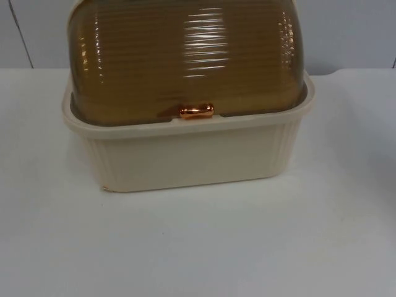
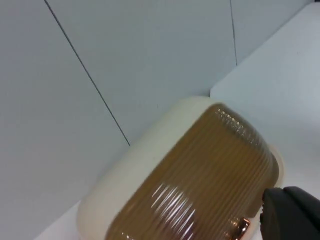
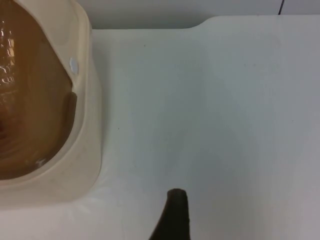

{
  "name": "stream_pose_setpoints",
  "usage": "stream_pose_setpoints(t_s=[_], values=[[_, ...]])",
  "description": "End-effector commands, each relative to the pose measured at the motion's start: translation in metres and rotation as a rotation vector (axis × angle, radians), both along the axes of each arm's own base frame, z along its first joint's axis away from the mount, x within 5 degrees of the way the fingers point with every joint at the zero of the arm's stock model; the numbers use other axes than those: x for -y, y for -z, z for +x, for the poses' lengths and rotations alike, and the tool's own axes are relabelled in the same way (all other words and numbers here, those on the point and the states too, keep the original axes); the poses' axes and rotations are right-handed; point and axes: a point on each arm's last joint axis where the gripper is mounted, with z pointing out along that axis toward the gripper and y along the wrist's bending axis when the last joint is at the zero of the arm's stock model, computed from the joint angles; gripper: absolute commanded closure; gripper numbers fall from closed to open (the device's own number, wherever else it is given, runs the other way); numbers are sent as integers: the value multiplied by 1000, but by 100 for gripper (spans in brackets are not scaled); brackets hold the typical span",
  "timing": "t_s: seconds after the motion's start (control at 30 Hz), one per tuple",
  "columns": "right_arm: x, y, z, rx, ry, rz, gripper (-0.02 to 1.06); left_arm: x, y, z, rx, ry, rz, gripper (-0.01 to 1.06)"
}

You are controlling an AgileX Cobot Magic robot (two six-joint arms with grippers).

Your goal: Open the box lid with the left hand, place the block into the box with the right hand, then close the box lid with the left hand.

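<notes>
A cream ribbed box (image 1: 185,158) stands at the back middle of the white table. Its brown see-through domed lid (image 1: 185,55) is down, and the copper handle (image 1: 196,111) rests at the front rim. In the left wrist view the lid (image 2: 200,190) and the handle (image 2: 242,227) lie just beside my left gripper (image 2: 292,215), which hovers high in front of the box. In the right wrist view my right gripper (image 3: 172,217) hangs over bare table to the right of the box rim (image 3: 87,100), apart from it.
The grey partition wall (image 1: 346,31) rises right behind the box. White table (image 1: 198,247) stretches in front of the box and to both sides. A notch in the table's back edge (image 3: 200,25) lies to the right of the box.
</notes>
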Motion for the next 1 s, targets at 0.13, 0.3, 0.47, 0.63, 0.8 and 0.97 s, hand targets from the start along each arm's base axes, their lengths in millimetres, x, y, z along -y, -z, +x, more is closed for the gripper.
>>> stream_pose_setpoints(t_s=[0.13,0.3,0.47,0.63,0.8,0.97], values=[[-2,-11,3,108,-33,8,34,-10,6,-14,-2,-9,-7,105],[-12,-16,-11,99,-118,-56,34,-25,27,-35,4,-24,-41,105],[-30,-25,-31,127,-251,-92,34,-41,50,-60,54,-33,-131,105],[-47,-38,-57,181,-383,-71,34,-56,83,-82,47,-35,-162,105],[-58,-52,-91,234,-528,-33,34,-72,113,-106,34,-43,-199,105],[-49,-61,-119,249,-597,-14,34,-89,122,-131,72,-41,-236,105]])
